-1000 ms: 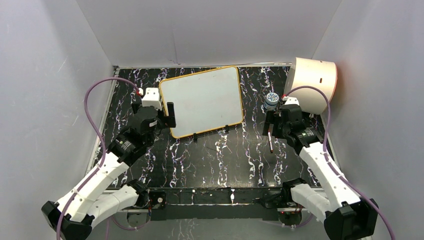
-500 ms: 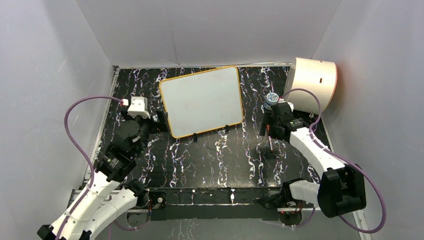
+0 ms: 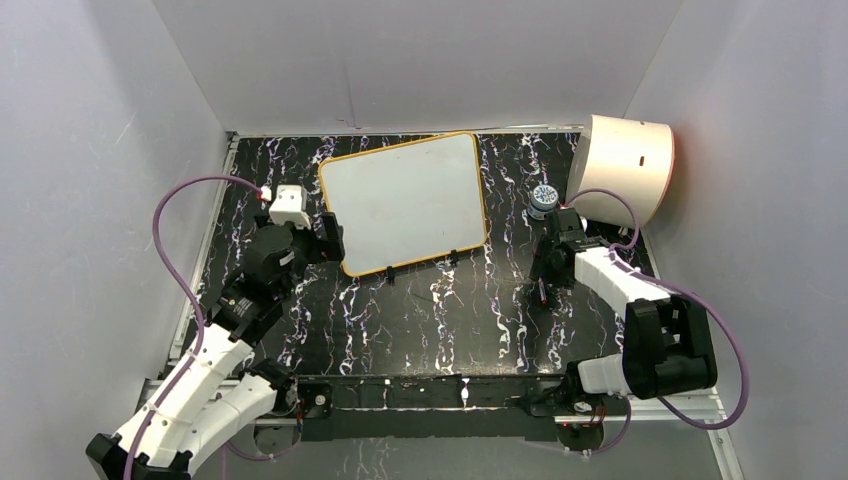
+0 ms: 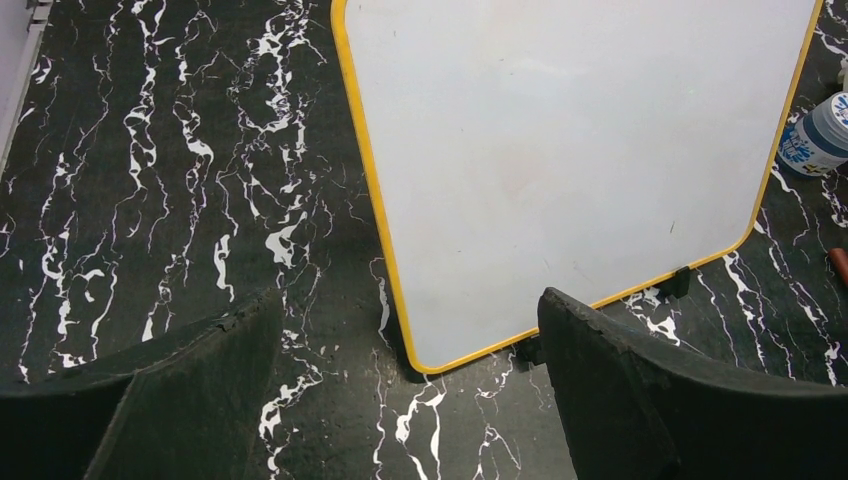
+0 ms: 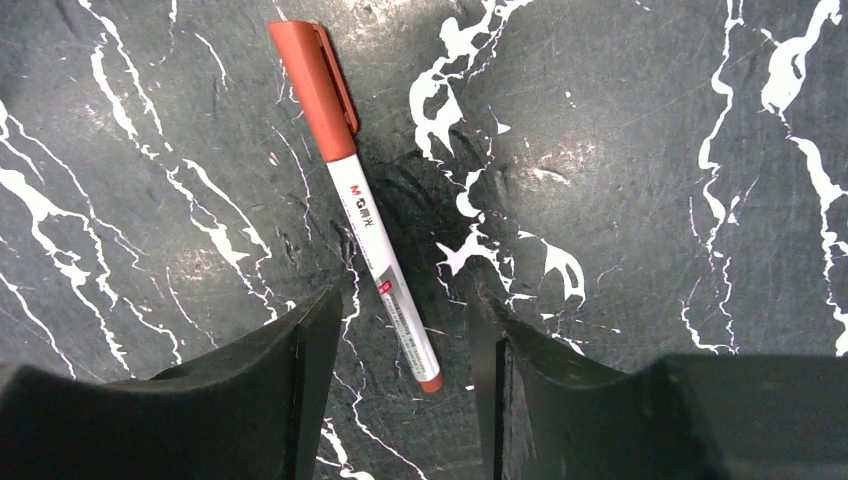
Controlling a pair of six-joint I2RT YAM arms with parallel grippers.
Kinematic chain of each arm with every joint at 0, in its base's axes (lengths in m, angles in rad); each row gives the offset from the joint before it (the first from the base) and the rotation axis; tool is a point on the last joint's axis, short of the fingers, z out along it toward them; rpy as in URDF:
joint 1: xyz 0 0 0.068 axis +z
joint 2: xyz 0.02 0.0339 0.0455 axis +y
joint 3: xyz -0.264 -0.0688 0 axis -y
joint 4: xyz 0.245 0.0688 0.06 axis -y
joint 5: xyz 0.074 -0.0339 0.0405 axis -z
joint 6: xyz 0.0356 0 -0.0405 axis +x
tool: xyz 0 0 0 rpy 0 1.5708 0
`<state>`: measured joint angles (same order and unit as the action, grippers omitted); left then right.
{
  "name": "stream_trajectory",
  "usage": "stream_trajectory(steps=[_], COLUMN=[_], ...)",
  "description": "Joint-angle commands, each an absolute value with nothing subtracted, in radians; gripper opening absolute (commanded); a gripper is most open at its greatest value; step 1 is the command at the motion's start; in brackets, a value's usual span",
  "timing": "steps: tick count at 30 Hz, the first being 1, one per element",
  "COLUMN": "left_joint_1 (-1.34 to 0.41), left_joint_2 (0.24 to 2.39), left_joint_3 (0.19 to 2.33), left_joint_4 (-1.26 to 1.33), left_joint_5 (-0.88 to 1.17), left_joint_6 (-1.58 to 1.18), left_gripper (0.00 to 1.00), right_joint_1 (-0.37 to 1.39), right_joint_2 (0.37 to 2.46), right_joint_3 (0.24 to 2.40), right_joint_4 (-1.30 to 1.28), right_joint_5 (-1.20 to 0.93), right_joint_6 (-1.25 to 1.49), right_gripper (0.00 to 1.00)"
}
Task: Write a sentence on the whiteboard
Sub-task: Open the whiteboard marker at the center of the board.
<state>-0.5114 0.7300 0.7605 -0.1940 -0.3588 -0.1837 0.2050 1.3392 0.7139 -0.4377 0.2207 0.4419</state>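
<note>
The right claw (image 5: pixel 400 300) is closing, its fingers either side of the tail end of a red-capped marker (image 5: pixel 362 205) that lies on the desk (image 3: pixel 450 320), touching neither. The left claw (image 4: pixel 410 300) gapes wide at the near left corner of the whiteboard (image 3: pixel 405 200), which sits skewed at far centre. A small blue-lidded jar (image 3: pixel 542 196), contents unseen, stands just right of it. The right arm is folded with its wrist pointing down; the left arm reaches forward.

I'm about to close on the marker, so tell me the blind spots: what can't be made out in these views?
Right wrist view: small print on the marker too small to read; how high the right end effector sits above the mat cannot be judged.
Top view: marker almost hidden under that end effector.
Left wrist view: far edge of the whiteboard cut off by the frame top; bottle cut by the right edge, label unreadable.
</note>
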Motion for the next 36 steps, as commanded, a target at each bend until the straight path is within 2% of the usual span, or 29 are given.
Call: stream_trajectory(steps=[1, 11, 17, 23, 29, 36], left_joint_1=[-0.486, -0.456, -0.451, -0.444, -0.443, -0.443], left_joint_2=[0.728, 0.733, 0.737, 0.738, 0.777, 0.864], left_joint_3=[0.783, 0.792, 0.79, 0.778, 0.781, 0.851], left_joint_4=[-0.173, -0.18, -0.175, -0.16, -0.166, -0.189], left_joint_5=[-0.328, -0.294, -0.264, -0.217, -0.188, -0.027], left_joint_6=[-0.2, -0.221, -0.225, -0.221, -0.234, -0.356], left_gripper=[0.95, 0.95, 0.95, 0.95, 0.95, 0.95], right_joint_1=[0.203, 0.204, 0.218, 0.235, 0.282, 0.343], right_joint_2=[1.372, 1.451, 1.49, 1.496, 1.457, 1.347], right_joint_3=[0.727, 0.745, 0.761, 0.768, 0.769, 0.743], right_joint_4=[-0.429, -0.405, -0.391, -0.375, -0.372, -0.363], right_joint_5=[0.239, 0.213, 0.193, 0.171, 0.186, 0.157], right_joint_6=[0.436, 0.408, 0.398, 0.375, 0.338, 0.32], right_gripper=[0.56, 0.49, 0.42, 0.25, 0.0, 0.0])
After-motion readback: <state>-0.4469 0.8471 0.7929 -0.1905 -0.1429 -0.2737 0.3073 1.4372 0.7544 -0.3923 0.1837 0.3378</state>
